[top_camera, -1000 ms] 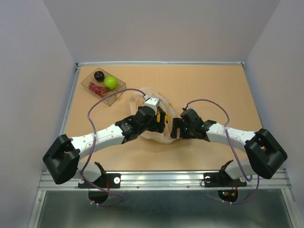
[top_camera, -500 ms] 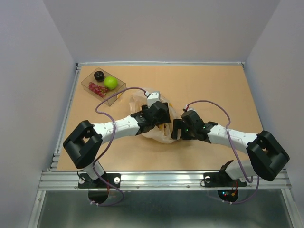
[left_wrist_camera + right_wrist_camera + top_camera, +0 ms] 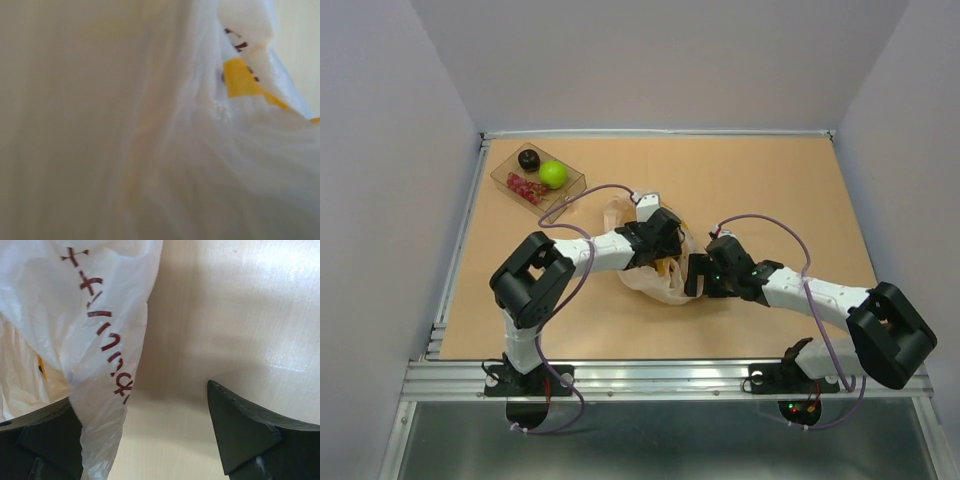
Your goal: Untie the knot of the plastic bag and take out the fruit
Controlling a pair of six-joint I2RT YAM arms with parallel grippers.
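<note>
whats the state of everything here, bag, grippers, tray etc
plastic bag: crumpled on the table; tied or open cannot be told
left gripper: pushed into the bag, jaws hidden
right gripper: open, bag film draped against one finger, not pinched
clear tray: open-topped, holding green fruit, black piece, red pieces

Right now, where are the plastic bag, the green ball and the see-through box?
plastic bag [image 3: 655, 287], top view, on its pale lower edge.
green ball [image 3: 553, 174], top view, on its middle, inside the box.
see-through box [image 3: 504, 161], top view, on its far-left rim.
</note>
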